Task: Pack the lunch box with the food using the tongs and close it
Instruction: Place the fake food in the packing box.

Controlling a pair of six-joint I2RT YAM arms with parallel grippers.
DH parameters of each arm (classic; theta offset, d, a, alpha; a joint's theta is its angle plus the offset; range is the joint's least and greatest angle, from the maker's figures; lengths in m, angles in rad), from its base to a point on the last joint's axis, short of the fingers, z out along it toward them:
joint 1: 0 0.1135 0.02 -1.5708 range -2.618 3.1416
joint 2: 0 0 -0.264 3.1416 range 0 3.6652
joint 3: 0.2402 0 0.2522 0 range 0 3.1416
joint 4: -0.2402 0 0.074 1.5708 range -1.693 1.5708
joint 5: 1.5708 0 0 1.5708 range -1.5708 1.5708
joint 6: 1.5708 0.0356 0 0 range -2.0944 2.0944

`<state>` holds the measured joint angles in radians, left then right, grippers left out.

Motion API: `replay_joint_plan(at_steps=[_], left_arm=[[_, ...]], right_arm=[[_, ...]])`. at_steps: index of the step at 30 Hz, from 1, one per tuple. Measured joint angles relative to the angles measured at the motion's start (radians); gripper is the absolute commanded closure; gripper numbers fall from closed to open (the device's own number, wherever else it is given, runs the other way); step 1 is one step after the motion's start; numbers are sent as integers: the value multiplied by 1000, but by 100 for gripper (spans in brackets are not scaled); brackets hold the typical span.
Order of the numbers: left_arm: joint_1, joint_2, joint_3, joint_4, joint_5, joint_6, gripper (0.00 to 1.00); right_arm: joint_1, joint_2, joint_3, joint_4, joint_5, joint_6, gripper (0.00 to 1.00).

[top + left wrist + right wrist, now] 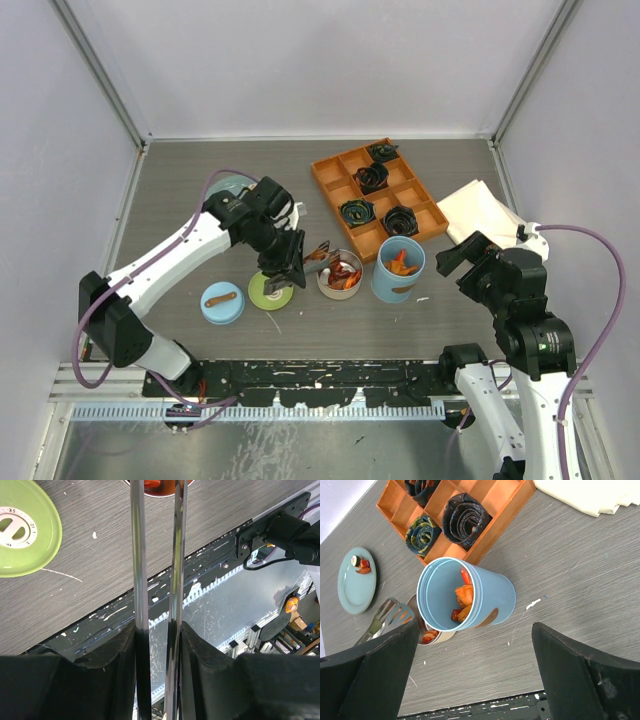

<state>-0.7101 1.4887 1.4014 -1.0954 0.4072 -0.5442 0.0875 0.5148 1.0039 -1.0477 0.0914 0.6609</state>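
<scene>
My left gripper [290, 262] [157, 627] is shut on the grey metal tongs [137, 555], both arms pressed between its fingers. The tong tips [320, 250] reach over the far-left rim of the round steel tin [328, 283], which holds orange and red food [345, 272]. More orange chunks [464, 596] lie in the light-blue cylinder [490, 597] to the tin's right. The green lid [270, 290] and the blue lid [222, 302] lie flat to the left of the tin. A couple of pieces [361, 566] sit on the teal plate [352, 587]. My right gripper [460, 258] [475, 645] hovers open to the right of the cylinder, holding nothing.
An orange compartment tray [345, 180] with black coils stands behind the cylinder. A folded white cloth [480, 210] lies at the right. The table's near edge with its black rail [240, 540] runs close below the lids.
</scene>
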Motion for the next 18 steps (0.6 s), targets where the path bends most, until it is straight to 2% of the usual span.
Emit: replay_joint_plan(at_steps=[18], left_arm=[[-16, 26, 24, 6, 1, -14, 60]], right_arm=[[0, 0, -11, 0, 0, 0, 0]])
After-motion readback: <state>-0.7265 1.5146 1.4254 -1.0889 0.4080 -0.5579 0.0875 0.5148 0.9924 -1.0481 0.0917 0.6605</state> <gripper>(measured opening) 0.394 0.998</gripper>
